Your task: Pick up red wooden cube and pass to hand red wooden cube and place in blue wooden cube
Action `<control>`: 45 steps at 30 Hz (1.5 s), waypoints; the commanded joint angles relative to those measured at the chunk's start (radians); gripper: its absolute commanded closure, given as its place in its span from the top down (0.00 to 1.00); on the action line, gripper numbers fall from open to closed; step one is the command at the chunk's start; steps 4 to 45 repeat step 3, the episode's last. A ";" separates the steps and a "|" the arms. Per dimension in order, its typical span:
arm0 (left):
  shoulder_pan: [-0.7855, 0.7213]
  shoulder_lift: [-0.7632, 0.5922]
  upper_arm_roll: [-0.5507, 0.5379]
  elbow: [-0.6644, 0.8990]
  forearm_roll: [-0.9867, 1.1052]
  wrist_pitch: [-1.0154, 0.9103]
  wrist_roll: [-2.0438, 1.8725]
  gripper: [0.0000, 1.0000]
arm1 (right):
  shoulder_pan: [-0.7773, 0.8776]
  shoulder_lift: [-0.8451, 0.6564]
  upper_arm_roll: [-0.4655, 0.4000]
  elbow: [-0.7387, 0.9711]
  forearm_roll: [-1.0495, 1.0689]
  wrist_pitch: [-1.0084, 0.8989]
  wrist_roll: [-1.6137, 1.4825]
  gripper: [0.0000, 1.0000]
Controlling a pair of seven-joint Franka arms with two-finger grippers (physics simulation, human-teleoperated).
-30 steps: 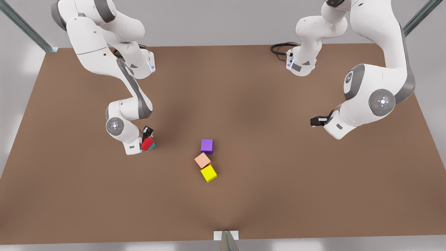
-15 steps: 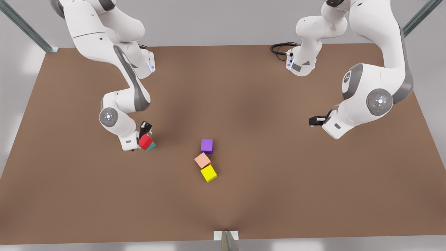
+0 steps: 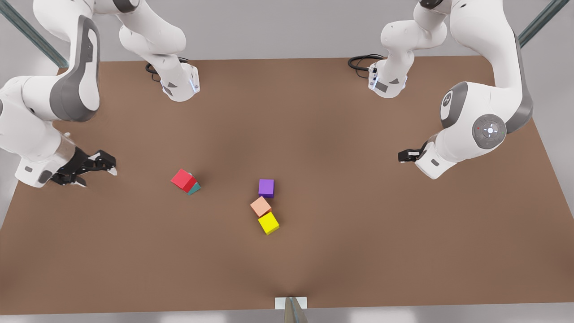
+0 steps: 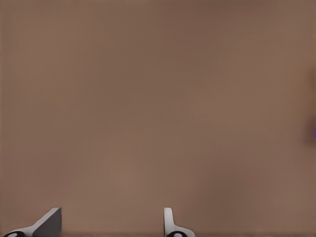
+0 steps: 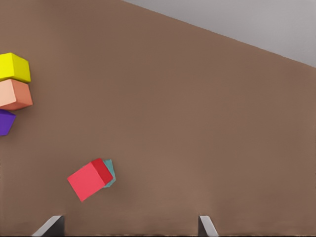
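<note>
The red wooden cube (image 3: 183,179) (image 5: 89,180) rests askew on top of the blue wooden cube (image 3: 194,189) (image 5: 110,170), whose teal edge peeks out from under it. My right gripper (image 3: 98,175) (image 5: 129,219) hangs open well off to the front view's left of the stack, holding nothing. At the front view's right my left gripper (image 3: 403,156) (image 4: 112,212) waits over bare table, its fingers (image 4: 49,222) apart with nothing between them.
A purple cube (image 3: 266,187) (image 5: 6,122), a salmon-orange cube (image 3: 260,206) (image 5: 15,94) and a yellow cube (image 3: 268,223) (image 5: 14,67) cluster mid-table. The arm bases (image 3: 179,85) and a black cable (image 3: 361,62) stand along the brown table's (image 3: 314,251) back edge.
My right gripper let go of the red cube and drew far back to the front view's left. The red cube stays on the teal one. The left arm barely moved.
</note>
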 commanded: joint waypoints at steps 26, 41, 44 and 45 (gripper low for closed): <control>0.000 -0.001 -0.001 0.000 0.001 -0.002 0.002 1.00 | -0.001 -0.007 -0.026 0.003 0.022 -0.214 0.477 1.00; 0.000 -0.001 -0.001 0.000 0.001 -0.002 0.002 1.00 | -0.001 -0.007 -0.026 0.003 0.022 -0.214 0.477 1.00; 0.000 -0.001 -0.001 0.000 0.001 -0.002 0.002 1.00 | -0.001 -0.007 -0.026 0.003 0.022 -0.214 0.477 1.00; 0.000 -0.001 -0.001 0.000 0.001 -0.002 0.002 1.00 | -0.001 -0.007 -0.026 0.003 0.022 -0.214 0.477 1.00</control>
